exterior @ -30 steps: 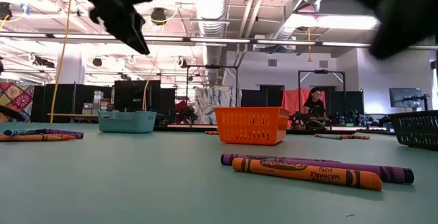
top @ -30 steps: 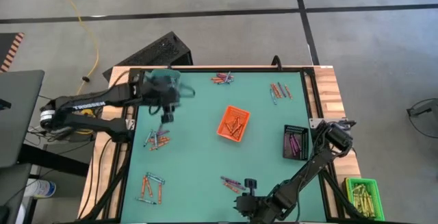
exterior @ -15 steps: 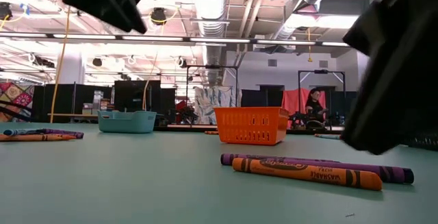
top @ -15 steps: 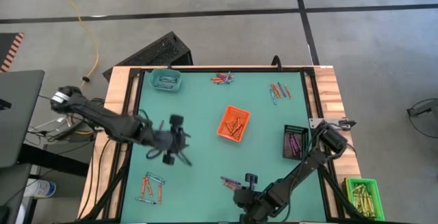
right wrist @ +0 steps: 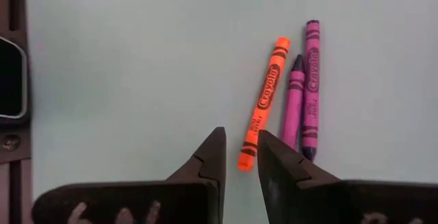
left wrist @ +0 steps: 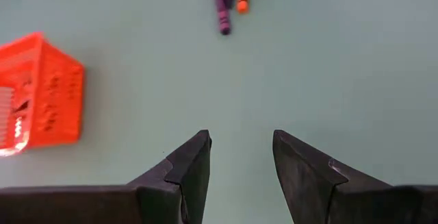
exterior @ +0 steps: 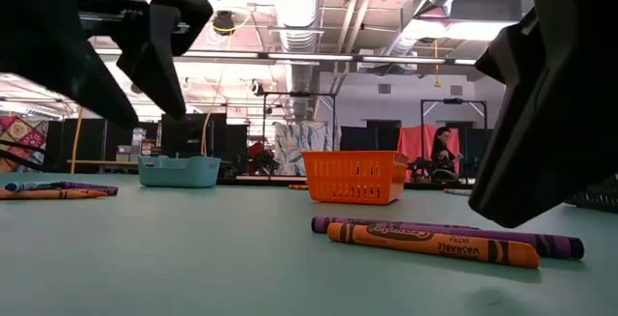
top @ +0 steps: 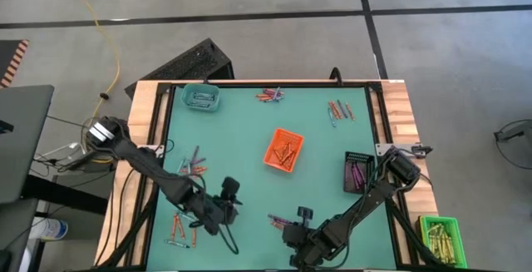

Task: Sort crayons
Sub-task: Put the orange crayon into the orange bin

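Crayons (right wrist: 291, 101) lie just beyond right hand (right wrist: 239, 157), untouched.

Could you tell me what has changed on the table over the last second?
The left claw swept from over the teal tray at the far-left corner down to the near middle, empty and open. The right claw edged slightly toward the near crayons, jaws narrowly apart above the orange one. The orange basket, black basket and crayon piles stayed put.
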Controlling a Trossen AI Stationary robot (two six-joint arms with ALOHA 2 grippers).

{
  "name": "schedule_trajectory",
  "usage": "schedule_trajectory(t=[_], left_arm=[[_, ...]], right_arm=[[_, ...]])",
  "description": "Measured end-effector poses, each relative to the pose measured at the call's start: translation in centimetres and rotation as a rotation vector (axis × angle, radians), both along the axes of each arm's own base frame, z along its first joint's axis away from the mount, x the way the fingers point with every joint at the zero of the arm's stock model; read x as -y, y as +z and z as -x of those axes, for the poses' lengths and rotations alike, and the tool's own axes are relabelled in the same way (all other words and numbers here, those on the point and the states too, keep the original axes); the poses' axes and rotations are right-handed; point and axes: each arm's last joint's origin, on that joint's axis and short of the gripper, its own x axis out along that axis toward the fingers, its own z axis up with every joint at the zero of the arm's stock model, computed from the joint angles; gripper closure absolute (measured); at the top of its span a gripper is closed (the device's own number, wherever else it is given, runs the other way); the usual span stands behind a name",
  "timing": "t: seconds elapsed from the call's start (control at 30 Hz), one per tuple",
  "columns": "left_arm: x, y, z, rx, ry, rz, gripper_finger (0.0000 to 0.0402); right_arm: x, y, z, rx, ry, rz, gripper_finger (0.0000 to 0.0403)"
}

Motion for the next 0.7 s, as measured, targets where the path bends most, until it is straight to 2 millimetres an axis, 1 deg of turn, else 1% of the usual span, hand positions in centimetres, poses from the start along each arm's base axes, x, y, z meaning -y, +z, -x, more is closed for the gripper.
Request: schedule_trajectory(t=[0.1,0.33,0.53,0.7], left_arm=[[0.7,-0.7,-0.2,0.003,-0.017,0.001,0.0253],[1.1,-0.8,-0.3,0.024,-0.032,0.022,0.0253],[1.2,-0.8,-0.3,0.028,-0.038,0.028,0.0253],[1.2,-0.8,-0.3,0.029,-0.041,0.024,0.0253]], right_arm=[[0.1,-0.6,-0.2,-0.011,-0.013,0.004,0.0327],[0.2,-1.7,-0.6,-0.047,-0.019,-0.027,0.0327],[0.2,-1.7,-0.9,-0.028,-0.016,-0.037,0.0332],[0.1,-1.7,-0.9,-0.021,0.002,-0.035,0.0352]])
